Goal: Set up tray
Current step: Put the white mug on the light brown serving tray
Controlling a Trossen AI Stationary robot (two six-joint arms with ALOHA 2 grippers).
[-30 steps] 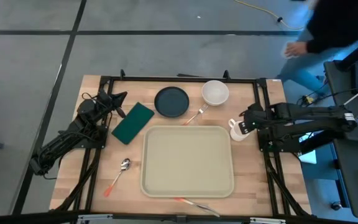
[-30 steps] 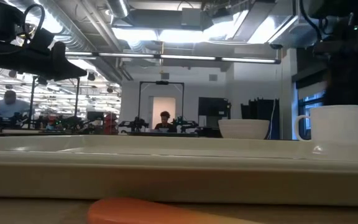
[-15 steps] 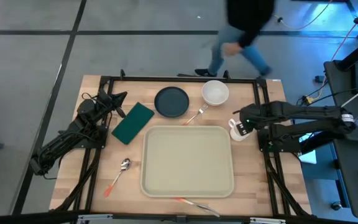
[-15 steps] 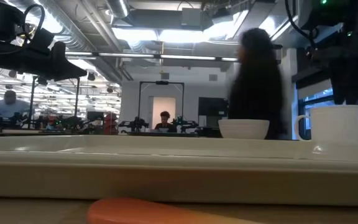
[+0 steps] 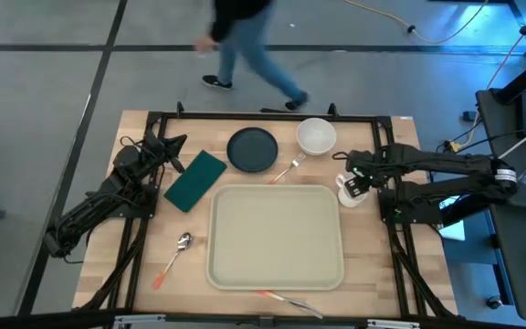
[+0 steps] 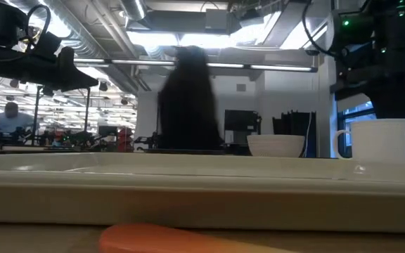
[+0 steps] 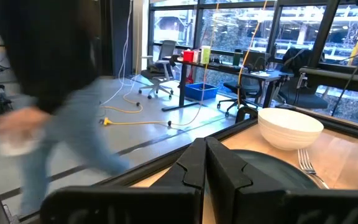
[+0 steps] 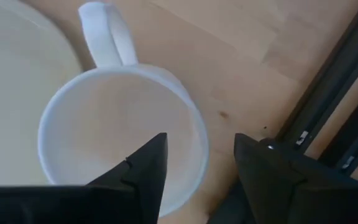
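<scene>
The left gripper (image 7: 205,163) rests closed and empty, with the beige tray (image 5: 276,236) off to its right. The right gripper (image 8: 196,163) hangs half open over the white mug's (image 8: 122,134) rim, holding nothing, just right of the tray.

Right tool (image 8: 194,163) open; left tool (image 7: 205,163) apparently shut.

I see tray (image 5: 277,236) at table (image 5: 373,274) centre, toward near edge. Behind it, along far edge: plate (image 5: 252,149), then bowl (image 5: 316,135) to plate's right. Fork (image 5: 286,170) between plate, bowl and tray. Napkin (image 5: 195,179) left of plate, off tray's far left corner. Spoon (image 5: 173,256) left of tray. Mug (image 5: 349,190) just beside tray's far right corner, right gripper (image 5: 352,180) over it. Left gripper (image 5: 170,148) near far left corner.
</scene>
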